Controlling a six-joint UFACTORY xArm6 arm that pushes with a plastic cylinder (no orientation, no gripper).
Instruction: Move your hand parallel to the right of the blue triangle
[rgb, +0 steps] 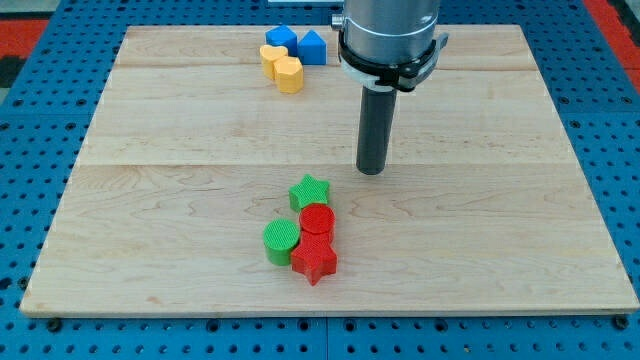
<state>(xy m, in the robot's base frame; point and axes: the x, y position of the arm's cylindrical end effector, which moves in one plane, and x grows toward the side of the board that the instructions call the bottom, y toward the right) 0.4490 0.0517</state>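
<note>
The blue triangle (313, 47) sits near the view's top edge of the wooden board (150, 150), just right of a blue block (281, 38). My tip (372, 170) rests on the board near its middle, well below the blue triangle and somewhat to its right. The tip touches no block.
Two yellow blocks (282, 66) lie just below the blue pair. A cluster lies lower in the middle: a green star (309, 191), a red cylinder (317, 222), a green cylinder (281, 241) and a red star (315, 262). The blue pegboard (40, 150) surrounds the board.
</note>
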